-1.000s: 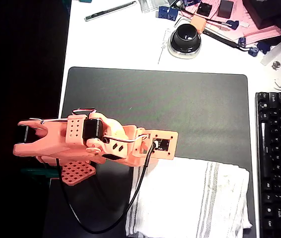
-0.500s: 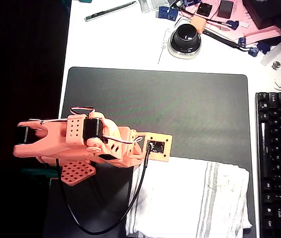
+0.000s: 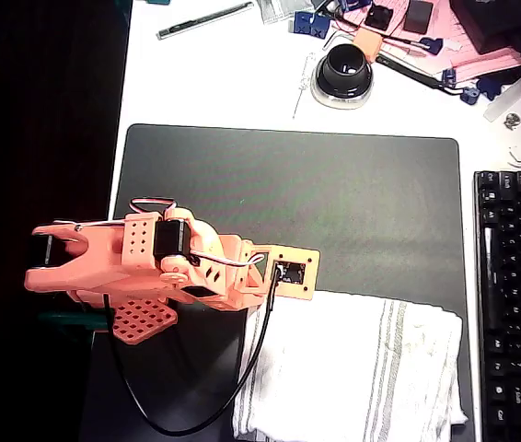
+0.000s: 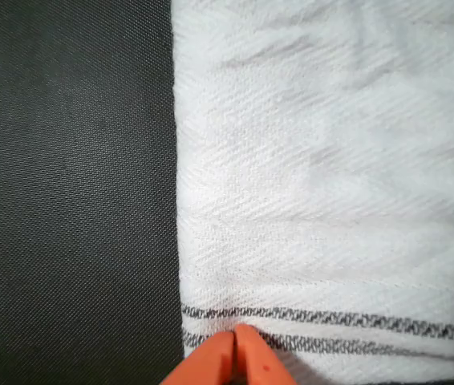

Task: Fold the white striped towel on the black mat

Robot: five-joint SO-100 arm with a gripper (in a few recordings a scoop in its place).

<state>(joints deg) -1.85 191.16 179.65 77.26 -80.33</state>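
The white striped towel point(image 3: 357, 368) lies folded and flat on the front right part of the black mat point(image 3: 288, 184); its lower edge runs out of the overhead view. My orange arm point(image 3: 178, 262) reaches in from the left, and its wrist end hangs over the towel's upper left corner. In the wrist view the towel point(image 4: 331, 160) covers the right side, with grey stripes near the bottom, and the black mat point(image 4: 66, 192) shows on the left. My gripper point(image 4: 233, 353) is shut, its orange tips pressed together just above the striped edge. No cloth is visibly pinched.
A black keyboard point(image 3: 515, 295) stands along the mat's right edge. Behind the mat on the white desk are a round black-and-silver object point(image 3: 341, 74), a pen point(image 3: 203, 20) and a clutter of small parts point(image 3: 408, 28). A black cable point(image 3: 196, 405) loops over the mat's front left.
The wrist end of my arm has drawn back a little to the left at the towel's corner, then stopped. The towel has not moved.
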